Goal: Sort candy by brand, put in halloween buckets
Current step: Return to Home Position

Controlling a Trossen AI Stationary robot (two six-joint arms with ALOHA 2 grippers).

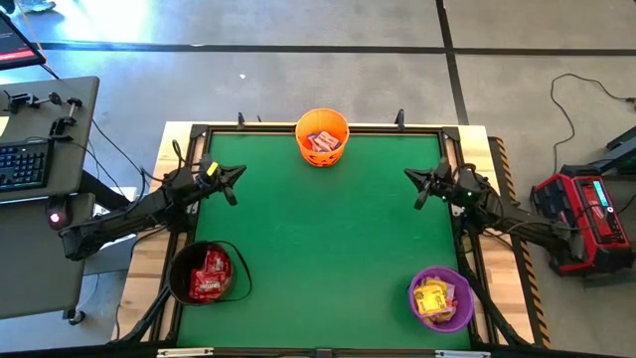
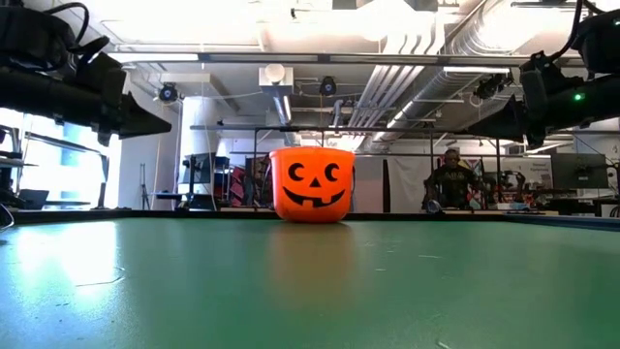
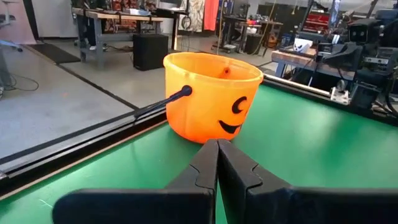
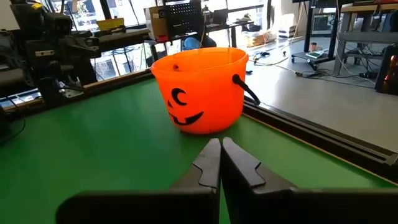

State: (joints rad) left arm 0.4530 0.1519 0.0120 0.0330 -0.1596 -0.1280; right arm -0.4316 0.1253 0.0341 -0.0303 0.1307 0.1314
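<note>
Three halloween buckets stand on the green table. The orange bucket (image 1: 322,137) (image 2: 312,184) (image 3: 211,96) (image 4: 202,88) sits at the middle of the far edge with candy inside. The black bucket (image 1: 204,273) at the near left holds red candy (image 1: 210,275). The purple bucket (image 1: 441,298) at the near right holds yellow candy (image 1: 431,297). My left gripper (image 1: 237,175) (image 3: 217,147) hovers shut over the left edge, holding nothing. My right gripper (image 1: 411,178) (image 4: 221,144) hovers shut over the right edge, holding nothing. Both point toward the orange bucket.
A raised black frame (image 1: 328,127) runs around the green mat. A desk with a keyboard (image 1: 22,164) stands left of the table, and a red device (image 1: 586,214) lies on the floor to the right. In the low view a person (image 2: 450,184) is far behind the table.
</note>
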